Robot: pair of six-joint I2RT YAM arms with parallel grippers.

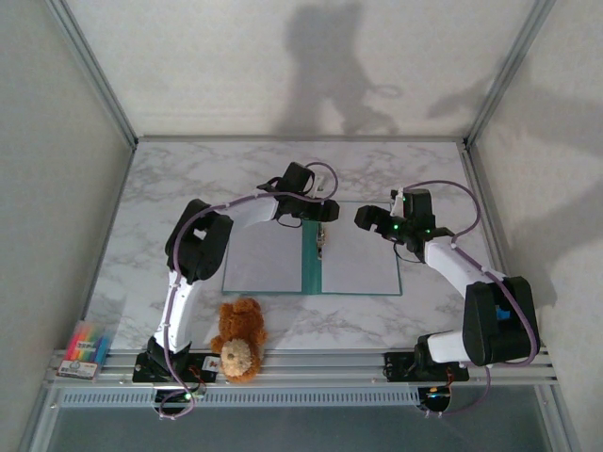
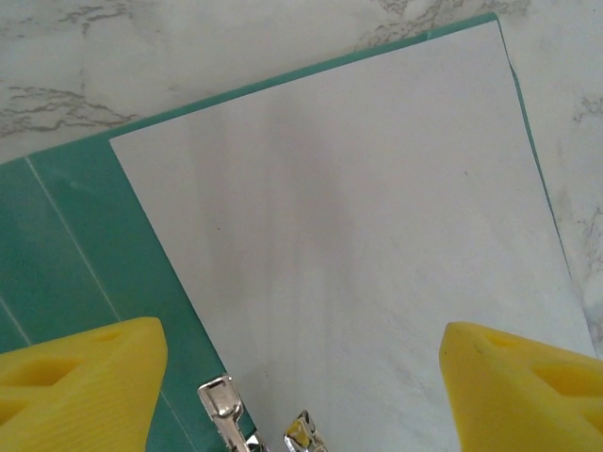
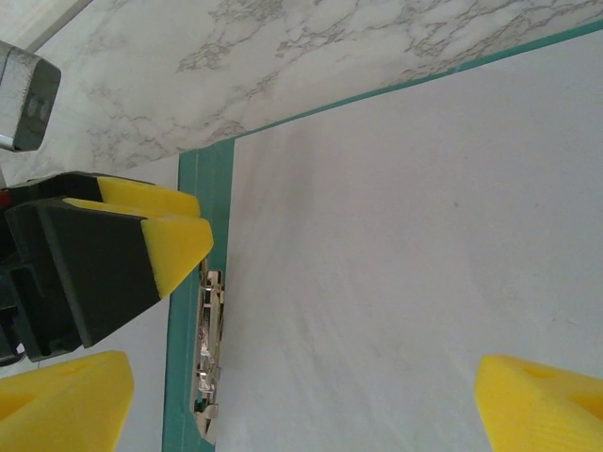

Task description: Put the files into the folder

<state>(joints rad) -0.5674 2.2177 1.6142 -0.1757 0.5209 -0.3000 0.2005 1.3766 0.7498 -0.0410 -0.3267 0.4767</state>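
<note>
The teal folder [image 1: 311, 268] lies open and flat in the middle of the table. A white sheet of the files [image 1: 360, 259] lies on its right half, its inner edge against the metal clip [image 3: 209, 348] on the spine. My left gripper [image 1: 327, 211] hovers over the far end of the spine, open, with the clip [image 2: 221, 407] and the sheet [image 2: 349, 235] below its yellow fingers [image 2: 80, 386]. My right gripper [image 1: 366, 218] faces it from the right, also open and holding nothing, over the sheet [image 3: 415, 254]. The left gripper's finger [image 3: 160, 235] shows there above the clip.
A brown teddy bear [image 1: 239, 339] sits at the near edge, just in front of the folder's left half. A small box of coloured pens [image 1: 85, 348] lies at the near left corner. Grey walls enclose the marble table [image 1: 188, 174] on three sides.
</note>
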